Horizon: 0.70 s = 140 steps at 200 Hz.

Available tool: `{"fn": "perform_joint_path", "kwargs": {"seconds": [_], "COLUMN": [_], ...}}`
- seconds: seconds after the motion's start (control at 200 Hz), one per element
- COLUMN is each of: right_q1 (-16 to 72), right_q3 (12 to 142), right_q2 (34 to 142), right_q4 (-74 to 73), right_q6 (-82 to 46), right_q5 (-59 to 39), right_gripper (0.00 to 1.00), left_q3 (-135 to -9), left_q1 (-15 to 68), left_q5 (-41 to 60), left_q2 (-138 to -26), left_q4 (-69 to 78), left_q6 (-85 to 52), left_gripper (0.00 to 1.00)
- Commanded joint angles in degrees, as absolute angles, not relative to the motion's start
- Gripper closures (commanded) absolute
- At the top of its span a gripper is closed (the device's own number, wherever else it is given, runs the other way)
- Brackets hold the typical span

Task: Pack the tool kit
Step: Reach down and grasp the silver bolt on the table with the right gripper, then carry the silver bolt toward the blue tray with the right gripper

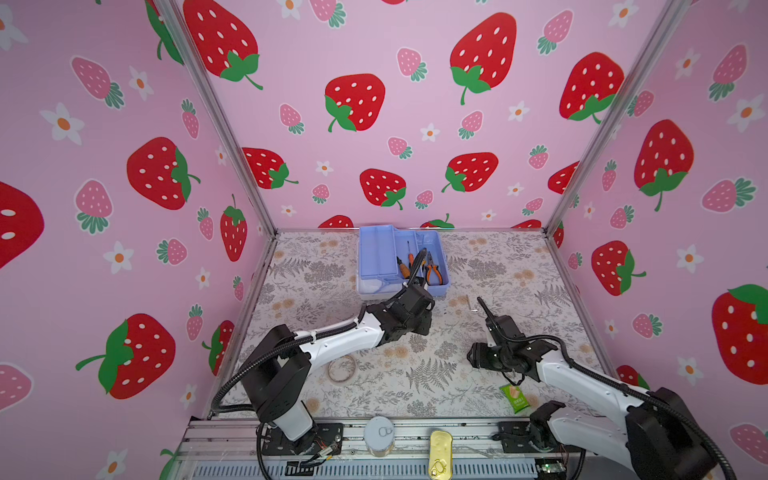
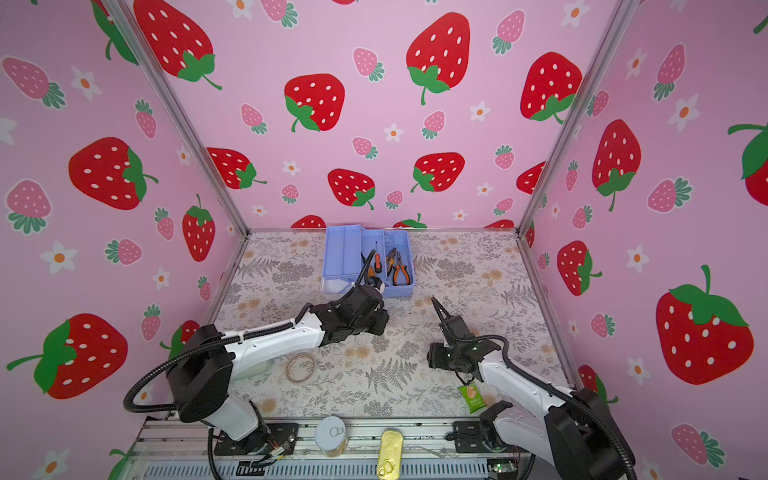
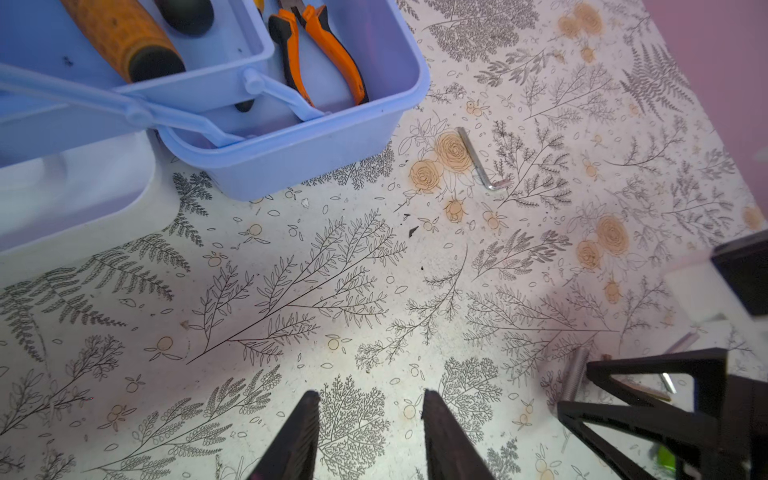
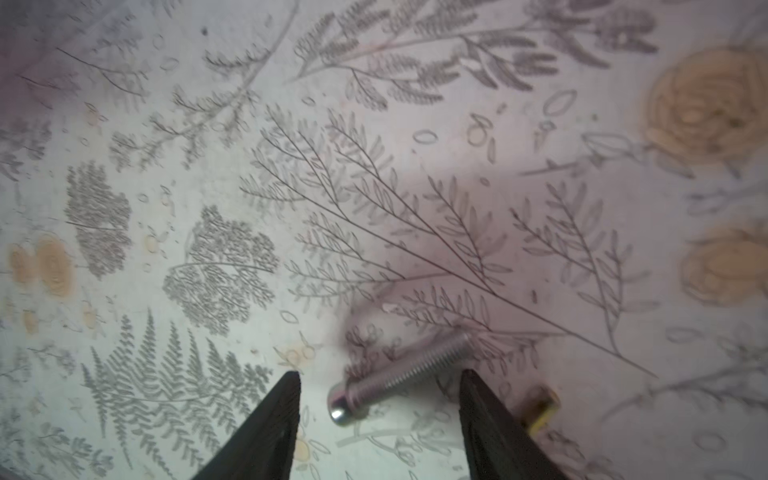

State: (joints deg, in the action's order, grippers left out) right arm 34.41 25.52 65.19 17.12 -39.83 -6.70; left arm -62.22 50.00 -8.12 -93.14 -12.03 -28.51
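Shiny metal bolt; smooth plastic case

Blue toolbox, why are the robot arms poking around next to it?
They are packing the tool kit. Orange pliers and screwdrivers already lie in its open blue base. The right arm has open jaws on either side of a bolt on the table. The left arm hovers beside the case, jaws open and empty. A hex key lies loose on the table.

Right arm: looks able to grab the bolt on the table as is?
Probably yes. The bolt lies flat on the table between the open fingers of the right end effector, nothing covering it. A small yellow piece sits just outside one finger.
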Motion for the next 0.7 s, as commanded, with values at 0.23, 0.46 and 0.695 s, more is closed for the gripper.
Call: {"fn": "perform_joint_path", "kwargs": {"seconds": [0.23, 0.46, 0.695], "right_q1": [35.0, 35.2, 35.2], "right_q3": [29.3, 29.5, 31.3], "right_q2": [76.9, 82.4, 81.7], "right_q4": [11.0, 13.2, 9.2], "right_q6": [-38.1, -35.1, -34.1], "right_q5": [-9.3, -5.1, -9.0], "right_gripper": [0.7, 0.89, 1.0], "left_q3": [-63.0, -63.0, -61.8], "left_q1": [49.9, 49.5, 49.4], "left_q5": [-10.6, -9.7, -8.2], "left_q2": [-91.9, -91.8, -90.7], "left_q4": [-14.1, -14.1, -13.4], "left_q6": [-27.7, -27.9, -27.9], "left_gripper": [0.56, 0.57, 0.58]}}
